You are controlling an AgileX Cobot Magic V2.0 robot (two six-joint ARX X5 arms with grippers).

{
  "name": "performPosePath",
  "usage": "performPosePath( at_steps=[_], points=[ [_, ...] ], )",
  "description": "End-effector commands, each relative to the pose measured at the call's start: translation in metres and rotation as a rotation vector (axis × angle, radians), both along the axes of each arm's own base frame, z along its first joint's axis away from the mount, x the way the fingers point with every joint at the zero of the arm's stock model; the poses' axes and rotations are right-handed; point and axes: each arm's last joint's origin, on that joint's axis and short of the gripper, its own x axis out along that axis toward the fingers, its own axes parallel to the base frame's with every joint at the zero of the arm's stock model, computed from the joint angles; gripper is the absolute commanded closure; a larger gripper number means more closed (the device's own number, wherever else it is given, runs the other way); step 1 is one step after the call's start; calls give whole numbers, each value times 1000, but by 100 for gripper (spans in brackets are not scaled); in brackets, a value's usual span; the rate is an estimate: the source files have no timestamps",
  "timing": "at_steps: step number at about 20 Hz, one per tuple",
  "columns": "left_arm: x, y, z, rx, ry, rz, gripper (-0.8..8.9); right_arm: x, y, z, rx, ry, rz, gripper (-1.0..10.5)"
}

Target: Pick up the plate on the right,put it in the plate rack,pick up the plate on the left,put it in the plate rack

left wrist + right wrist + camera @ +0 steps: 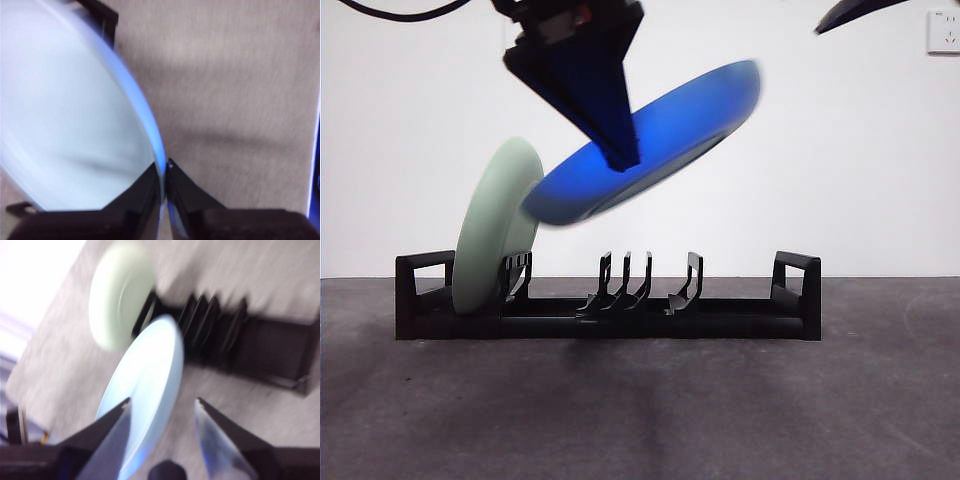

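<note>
A blue plate (660, 140) hangs tilted above the plate rack (720, 320), its low edge close to a pale green plate (495, 235) that stands upright in the rack's left end. My left gripper (620, 155) comes down from above and is shut on the blue plate's rim. In the left wrist view the left gripper (164, 170) pinches the edge of the blue plate (65, 115). My right gripper (163, 401) is open and holds nothing. It looks from a distance at the blue plate (145, 385), the green plate (117, 295) and the rack (260, 347).
The rack's middle and right prongs (640, 285) stand free. A dark tabletop (640, 410) stretches in front of it and a white wall behind. The right arm shows as a black tip (860, 12) at the top right, near a wall socket (943, 30).
</note>
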Motion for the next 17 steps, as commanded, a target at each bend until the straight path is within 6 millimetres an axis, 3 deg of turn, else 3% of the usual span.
performPosePath(
  at_steps=[1,4,7,10,17],
  points=[
    [2,-4,0,-50,-5,16,822,-4,-6,9,10,-68,-15,720],
    [6,-7,11,-177,-30,54,822,-16,-17,25,-22,-191,-132,721],
    [22,-8,35,-393,68,44,822,-30,-27,37,-76,-288,-274,725],
    [51,3,63,-663,196,43,822,-41,-34,46,-84,-346,-338,726],
    [101,35,88,-1068,354,81,822,-48,-38,50,-77,-366,-353,726]
  ],
)
